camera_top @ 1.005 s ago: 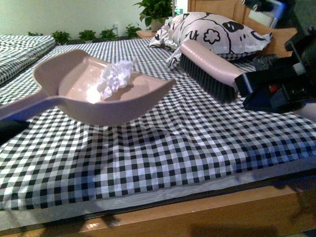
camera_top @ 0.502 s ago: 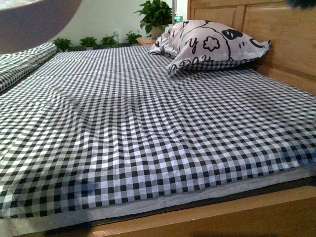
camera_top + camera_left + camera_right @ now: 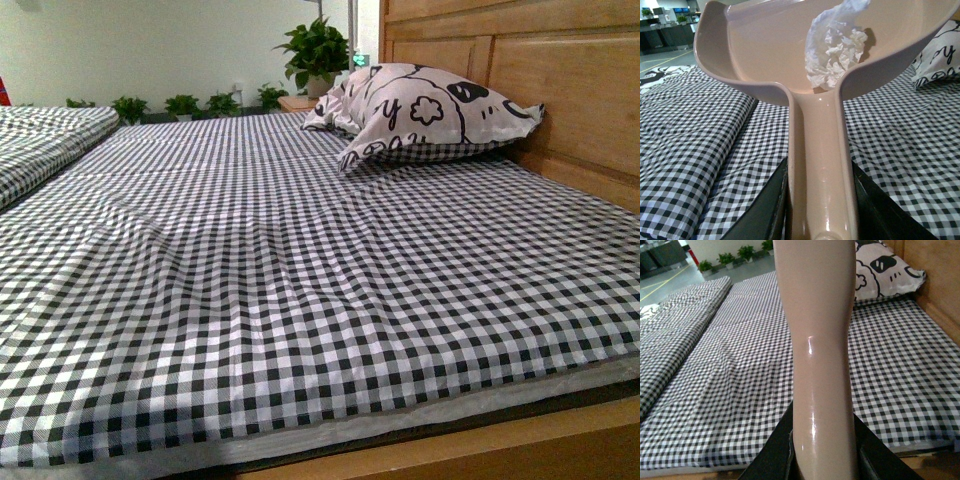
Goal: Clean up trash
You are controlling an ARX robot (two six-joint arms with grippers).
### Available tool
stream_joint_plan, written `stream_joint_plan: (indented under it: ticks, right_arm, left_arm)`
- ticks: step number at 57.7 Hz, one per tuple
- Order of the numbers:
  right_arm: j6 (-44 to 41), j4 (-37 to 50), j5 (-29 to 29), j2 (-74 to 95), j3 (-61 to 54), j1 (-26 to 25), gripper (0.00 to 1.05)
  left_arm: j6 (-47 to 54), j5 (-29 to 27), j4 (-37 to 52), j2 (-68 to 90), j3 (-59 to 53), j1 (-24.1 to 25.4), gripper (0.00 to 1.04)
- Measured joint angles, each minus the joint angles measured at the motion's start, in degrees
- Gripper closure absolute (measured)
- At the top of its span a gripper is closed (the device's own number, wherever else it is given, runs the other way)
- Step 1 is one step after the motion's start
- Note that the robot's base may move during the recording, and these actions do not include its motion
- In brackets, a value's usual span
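Two beds fill the room, the nearer bed point(image 3: 300, 300) spread with a black-and-white checked sheet, softly rippled, backed by a panelled wooden headboard point(image 3: 560, 90). A plump pillow point(image 3: 425, 110) printed with black cartoon outlines leans at its head, and leafy potted plants point(image 3: 318, 50) stand beyond. Neither arm shows from the front. At the left wrist, a glossy pinkish plastic dustpan point(image 3: 765, 50), deep and rounded like a scoop, is held above the sheet by its long smooth handle, which the left gripper point(image 3: 821, 200) clamps between dark fingers. Inside the pan, near the handle's root, lies the trash point(image 3: 832, 50), a crumpled white tissue wad. The right gripper point(image 3: 822, 445) pinches a similar shiny pink handle point(image 3: 820, 340), gently waisted.
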Motion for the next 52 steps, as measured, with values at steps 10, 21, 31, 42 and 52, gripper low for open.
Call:
stream_joint_plan:
  ticks: [10, 21, 31, 42, 52]
  right_arm:
    - [-0.4, -0.1, 6.4, -3.0, -0.2, 4.0, 0.85]
    - [-0.4, 0.8, 14.6, -5.6, -2.0, 6.8, 0.85]
    - [-0.6, -0.2, 17.7, -5.9, -2.4, 6.9, 0.85]
    - [-0.8, -0.2, 17.9, -5.8, -2.7, 6.9, 0.85]
    - [-1.0, -0.2, 17.9, -5.8, -2.7, 6.9, 0.85]
  left_arm:
    - [0.0, -6.0, -1.1, -3.9, -2.0, -5.9, 0.76]
    - [0.0, -8.0, -0.3, -5.7, -4.2, -8.3, 0.76]
    - [-0.3, -7.5, 0.0, -6.1, -5.5, -8.4, 0.76]
    - [-0.5, -7.4, 0.0, -6.2, -5.6, -8.4, 0.76]
    - [-0.6, -7.5, 0.0, -6.2, -5.5, -8.4, 0.76]
